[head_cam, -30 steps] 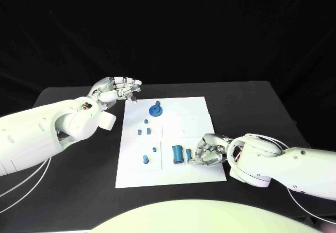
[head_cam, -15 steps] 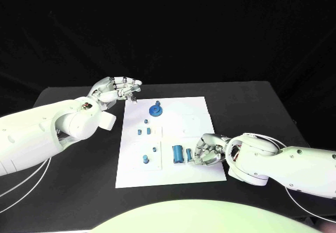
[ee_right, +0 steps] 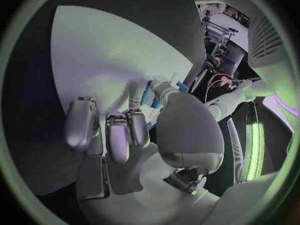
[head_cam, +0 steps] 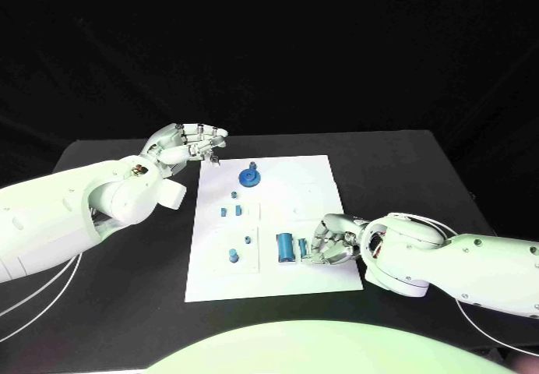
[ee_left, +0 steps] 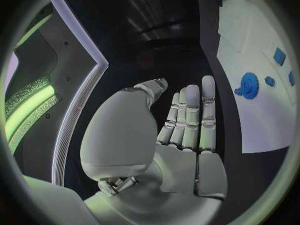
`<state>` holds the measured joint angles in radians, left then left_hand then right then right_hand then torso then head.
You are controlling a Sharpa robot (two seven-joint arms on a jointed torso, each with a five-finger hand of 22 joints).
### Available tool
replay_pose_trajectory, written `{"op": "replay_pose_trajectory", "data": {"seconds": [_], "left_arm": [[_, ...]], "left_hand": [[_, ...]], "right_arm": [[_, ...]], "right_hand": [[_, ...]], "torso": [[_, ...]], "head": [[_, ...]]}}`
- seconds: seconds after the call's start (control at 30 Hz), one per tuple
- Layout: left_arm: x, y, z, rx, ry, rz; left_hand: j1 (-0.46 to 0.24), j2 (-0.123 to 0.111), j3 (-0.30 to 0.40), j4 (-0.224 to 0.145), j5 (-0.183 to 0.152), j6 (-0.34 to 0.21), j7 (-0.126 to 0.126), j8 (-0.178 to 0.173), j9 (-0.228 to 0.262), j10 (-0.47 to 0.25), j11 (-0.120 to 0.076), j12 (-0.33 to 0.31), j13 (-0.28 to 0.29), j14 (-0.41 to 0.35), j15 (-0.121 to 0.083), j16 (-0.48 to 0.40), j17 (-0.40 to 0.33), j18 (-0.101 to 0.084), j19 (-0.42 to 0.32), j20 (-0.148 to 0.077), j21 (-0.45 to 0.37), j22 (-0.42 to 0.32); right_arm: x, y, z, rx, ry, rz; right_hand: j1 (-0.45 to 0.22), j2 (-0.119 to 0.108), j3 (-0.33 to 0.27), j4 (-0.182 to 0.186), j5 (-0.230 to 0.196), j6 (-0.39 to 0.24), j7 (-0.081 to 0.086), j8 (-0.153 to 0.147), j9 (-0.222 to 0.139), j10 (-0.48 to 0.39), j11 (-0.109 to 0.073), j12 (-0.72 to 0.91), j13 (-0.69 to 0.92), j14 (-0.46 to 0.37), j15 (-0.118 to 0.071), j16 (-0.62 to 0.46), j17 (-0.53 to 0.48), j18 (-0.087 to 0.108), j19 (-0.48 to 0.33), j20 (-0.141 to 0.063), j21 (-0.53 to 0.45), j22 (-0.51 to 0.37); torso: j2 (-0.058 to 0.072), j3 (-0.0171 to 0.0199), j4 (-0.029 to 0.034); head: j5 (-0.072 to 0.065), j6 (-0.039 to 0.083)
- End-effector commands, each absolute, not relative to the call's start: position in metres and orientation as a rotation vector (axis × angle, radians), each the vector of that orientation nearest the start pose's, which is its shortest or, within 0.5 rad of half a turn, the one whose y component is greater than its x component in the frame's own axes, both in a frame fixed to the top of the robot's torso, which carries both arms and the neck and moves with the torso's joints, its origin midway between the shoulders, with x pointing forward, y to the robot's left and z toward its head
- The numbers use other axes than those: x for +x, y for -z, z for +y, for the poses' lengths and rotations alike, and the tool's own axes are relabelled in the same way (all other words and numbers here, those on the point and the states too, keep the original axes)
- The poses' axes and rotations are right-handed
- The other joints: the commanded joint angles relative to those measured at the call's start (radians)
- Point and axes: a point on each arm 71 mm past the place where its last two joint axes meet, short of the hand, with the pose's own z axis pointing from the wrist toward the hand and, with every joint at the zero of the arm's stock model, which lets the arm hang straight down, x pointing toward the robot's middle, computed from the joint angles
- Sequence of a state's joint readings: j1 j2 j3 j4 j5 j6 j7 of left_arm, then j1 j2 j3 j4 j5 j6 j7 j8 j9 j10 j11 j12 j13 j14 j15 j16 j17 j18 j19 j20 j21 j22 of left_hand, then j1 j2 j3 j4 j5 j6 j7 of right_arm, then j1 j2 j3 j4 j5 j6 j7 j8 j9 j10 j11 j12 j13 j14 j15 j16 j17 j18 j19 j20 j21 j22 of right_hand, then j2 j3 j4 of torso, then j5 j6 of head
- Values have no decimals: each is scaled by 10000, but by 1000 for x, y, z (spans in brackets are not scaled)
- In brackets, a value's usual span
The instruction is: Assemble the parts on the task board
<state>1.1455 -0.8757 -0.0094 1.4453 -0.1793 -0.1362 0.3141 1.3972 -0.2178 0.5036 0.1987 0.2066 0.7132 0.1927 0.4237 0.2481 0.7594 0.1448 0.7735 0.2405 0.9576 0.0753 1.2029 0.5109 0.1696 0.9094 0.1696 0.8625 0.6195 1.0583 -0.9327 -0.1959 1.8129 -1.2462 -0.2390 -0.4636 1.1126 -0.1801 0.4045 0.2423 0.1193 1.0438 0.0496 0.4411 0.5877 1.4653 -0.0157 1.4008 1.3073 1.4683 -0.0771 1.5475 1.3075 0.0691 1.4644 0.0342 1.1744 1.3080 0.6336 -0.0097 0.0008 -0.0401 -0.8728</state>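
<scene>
The white task board [head_cam: 317,175] lies in the middle of the table. A blue gear [head_cam: 249,178] stands near its far edge, and the left wrist view shows this gear [ee_left: 249,85] too. A blue cylinder [head_cam: 287,247] and a thin blue pin [head_cam: 302,248] lie side by side near the board's front. My right hand [head_cam: 335,241] hovers over the board beside them, its thumb and a finger closed on the pin [ee_right: 148,92]. My left hand [head_cam: 185,142] hovers off the board's far left corner, fingers straight and holding nothing [ee_left: 184,130].
Two small blue pieces [head_cam: 231,210] stand in the board's left middle, and two more [head_cam: 234,255] sit nearer the front left. Black table [head_cam: 135,257] shows on both sides of the board.
My right hand has barely moved. The left hand and the parts have stayed put.
</scene>
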Motion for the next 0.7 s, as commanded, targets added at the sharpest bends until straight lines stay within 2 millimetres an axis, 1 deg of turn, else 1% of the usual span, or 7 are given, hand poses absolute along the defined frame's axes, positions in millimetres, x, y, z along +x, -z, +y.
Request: {"op": "replay_pose_trajectory", "data": {"seconds": [0.03, 0.07, 0.13, 0.2, 0.3, 0.53, 0.7], "left_arm": [[491, 200, 235, -9736, 15335, 15967], [491, 200, 235, -9734, 15340, 15970], [491, 200, 234, -9729, 15354, 15978], [491, 200, 234, -9727, 15359, 15985], [491, 201, 235, -9733, 15344, 15985], [491, 201, 235, -9712, 15388, 15995], [491, 201, 235, -9718, 15375, 15966]], "left_hand": [[41, 77, 8, 57, 53, -60, 191, 40, -14, -45, 2, 33, -13, -66, 8, 66, -13, 144, 29, 15, -36, -12], [41, 77, 8, 57, 53, -60, 191, 40, -14, -45, 2, 33, -13, -66, 8, 66, -13, 144, 29, 15, -36, -12], [41, 77, 8, 57, 53, -60, 191, 40, -14, -45, 2, 33, -13, -66, 8, 66, -13, 144, 29, 15, -36, -12], [41, 77, 8, 57, 53, -60, 191, 40, -14, -45, 2, 33, -13, -66, 8, 66, -13, 144, 29, 15, -36, -12], [41, 77, 8, 57, 53, -60, 191, 40, -14, -45, 2, 33, -13, -66, 8, 66, -13, 144, 29, 15, -36, -12], [52, 72, 9, 64, 53, -69, 192, 49, -19, -50, 3, 41, -18, -69, 9, 71, -19, 144, 33, 15, -41, -15], [57, 69, 9, 63, 52, -70, 192, 52, -19, -50, 2, 43, -19, -70, 9, 72, -20, 144, 34, 15, -42, -16]], "right_arm": [[366, 292, -185, 1342, -5360, 22345], [366, 292, -184, 1367, -5361, 22343], [366, 292, -184, 1402, -5363, 22336], [367, 291, -184, 1443, -5373, 22328], [367, 290, -184, 1516, -5396, 22301], [373, 279, -187, 1684, -5448, 22079], [381, 269, -192, 2178, -5799, 21696]], "right_hand": [[185, 80, 29, -102, 43, -45, 8, -77, -45, 312, -62, 13, 1476, 909, -50, 24, 2058, -12, 146, -71, -68, 1720], [185, 80, 29, -102, 43, -45, 8, -77, -45, 312, -62, 13, 1476, 909, -50, 24, 2058, -12, 146, -71, -68, 1720], [386, 248, 157, -190, 68, -68, -5, -97, -61, 304, -73, -4, 1469, 907, -58, 20, 2050, -7, 139, -76, -95, 1714], [404, 261, 175, -197, 71, -71, -4, -100, -64, 307, -74, 3, 1475, 908, -58, 21, 2052, -9, 141, -76, -86, 1716], [411, 262, 181, -201, 70, -72, -4, -101, -65, 304, -73, -4, 1471, 905, -58, 16, 2040, -7, 138, -76, -100, 1713], [296, 240, 150, -112, 49, -80, 30, -116, -79, 295, -49, -23, 1461, 903, -47, 12, 2030, 1, 125, -71, -156, 1700], [140, 81, 38, 15, 41, -198, 89, -197, -122, 236, -2, -146, 1385, 887, -10, -18, 1953, 26, 81, -49, -328, 1661]], "torso": [[-2, 4, -6], [-5, 5, -4], [-7, 4, 11], [-4, 4, 22], [1, 6, 7], [-8, -3, -1], [-30, -11, -13]], "head": [[12, 5], [12, 9], [6, 23], [13, 22], [36, 31], [46, 84], [28, 112]]}}
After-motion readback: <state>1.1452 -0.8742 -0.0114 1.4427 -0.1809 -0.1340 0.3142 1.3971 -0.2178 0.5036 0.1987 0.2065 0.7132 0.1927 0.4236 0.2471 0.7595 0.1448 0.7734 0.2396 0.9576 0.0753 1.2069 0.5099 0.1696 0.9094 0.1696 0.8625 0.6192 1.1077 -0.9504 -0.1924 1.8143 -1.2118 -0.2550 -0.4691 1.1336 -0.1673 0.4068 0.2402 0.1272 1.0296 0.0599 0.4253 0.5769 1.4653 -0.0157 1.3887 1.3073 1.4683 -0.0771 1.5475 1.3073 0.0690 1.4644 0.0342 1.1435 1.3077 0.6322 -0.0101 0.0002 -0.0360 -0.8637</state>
